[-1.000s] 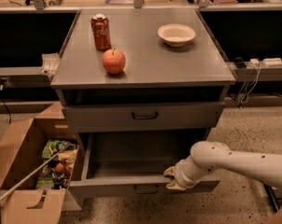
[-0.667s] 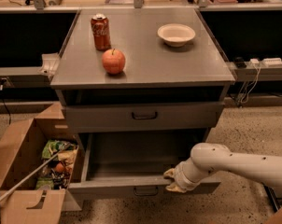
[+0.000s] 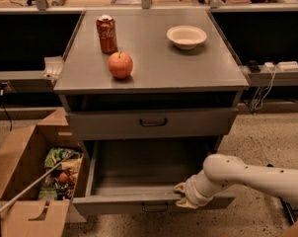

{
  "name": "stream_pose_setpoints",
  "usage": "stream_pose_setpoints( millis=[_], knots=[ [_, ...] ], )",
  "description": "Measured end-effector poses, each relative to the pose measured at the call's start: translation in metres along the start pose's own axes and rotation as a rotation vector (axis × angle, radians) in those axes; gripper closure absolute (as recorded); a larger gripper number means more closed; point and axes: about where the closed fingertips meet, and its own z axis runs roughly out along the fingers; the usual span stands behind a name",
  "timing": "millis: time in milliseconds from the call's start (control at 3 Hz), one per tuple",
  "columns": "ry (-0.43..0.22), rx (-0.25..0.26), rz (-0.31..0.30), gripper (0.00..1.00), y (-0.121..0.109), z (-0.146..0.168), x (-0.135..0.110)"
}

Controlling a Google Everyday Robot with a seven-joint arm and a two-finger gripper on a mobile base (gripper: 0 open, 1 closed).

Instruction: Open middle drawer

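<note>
Noted an open cardboard box of clutter on the floor at left. Saw a red can, an apple and a pale bowl atop the grey cabinet. Found the middle drawer pulled well out below the shut top drawer, barely shifted from a second before. Spotted the gripper at the drawer's front rim, right of its handle; could not tell its grip

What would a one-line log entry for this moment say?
middle drawer: pulled out | tool: at its front edge, right of handle | top drawer: shut
</note>
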Motion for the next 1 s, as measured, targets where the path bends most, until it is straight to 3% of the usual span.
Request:
stream_pose_setpoints(
  millis=[333,1000],
  knots=[
    [-0.005,-0.009,0.001,1.00,0.0033,0.0011,0.0003],
    [-0.005,-0.010,0.001,0.58,0.0033,0.0012,0.0003]
  ],
)
